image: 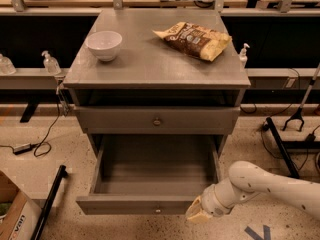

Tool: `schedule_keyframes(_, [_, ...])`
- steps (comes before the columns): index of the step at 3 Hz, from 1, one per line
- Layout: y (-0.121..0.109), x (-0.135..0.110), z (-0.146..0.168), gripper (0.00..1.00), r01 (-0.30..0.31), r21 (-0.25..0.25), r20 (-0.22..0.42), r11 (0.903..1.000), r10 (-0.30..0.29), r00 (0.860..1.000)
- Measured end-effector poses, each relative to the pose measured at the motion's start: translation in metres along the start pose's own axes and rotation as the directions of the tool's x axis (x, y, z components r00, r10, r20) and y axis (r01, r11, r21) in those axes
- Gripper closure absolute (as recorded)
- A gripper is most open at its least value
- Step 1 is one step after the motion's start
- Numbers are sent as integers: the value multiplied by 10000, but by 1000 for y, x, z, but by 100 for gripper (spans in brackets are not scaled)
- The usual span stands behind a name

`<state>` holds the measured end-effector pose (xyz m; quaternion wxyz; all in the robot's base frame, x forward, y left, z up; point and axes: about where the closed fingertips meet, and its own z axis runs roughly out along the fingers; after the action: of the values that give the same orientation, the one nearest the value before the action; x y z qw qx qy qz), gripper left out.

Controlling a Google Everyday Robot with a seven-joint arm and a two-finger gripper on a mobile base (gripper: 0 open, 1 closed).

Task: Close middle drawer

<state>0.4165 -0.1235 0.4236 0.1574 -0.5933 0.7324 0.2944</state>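
The middle drawer (150,203) is pulled far out of the grey cabinet (150,69), and its inside is empty. Its flat front has a small round knob (158,210) at the centre. Above it, the top drawer (157,120) with its own knob sits almost flush. No drawer shows below the open one. My gripper (198,213), on the white arm (260,186) coming in from the right, is low by the right end of the open drawer's front, touching it or just short of it.
A white bowl (104,44) and a chip bag (195,39) lie on the cabinet top. Pump bottles (50,62) stand on the ledge behind. A cardboard box (15,219) and a black pole (50,204) are at the lower left. Black stand legs (282,146) are on the right.
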Motion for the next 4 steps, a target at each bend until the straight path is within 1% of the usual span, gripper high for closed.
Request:
schedule_keyframes(1, [0, 3, 21, 100, 365, 46, 236, 9993, -366, 9991])
schedule_keyframes(2, [0, 8, 49, 100, 596, -313, 474, 9977, -581, 9972])
schedule_keyframes(3, [0, 12, 59, 100, 515, -486, 530, 9975, -489, 9974])
schedule_keyframes(4, [-16, 16, 72, 100, 321, -712, 765, 9969, -266, 9967])
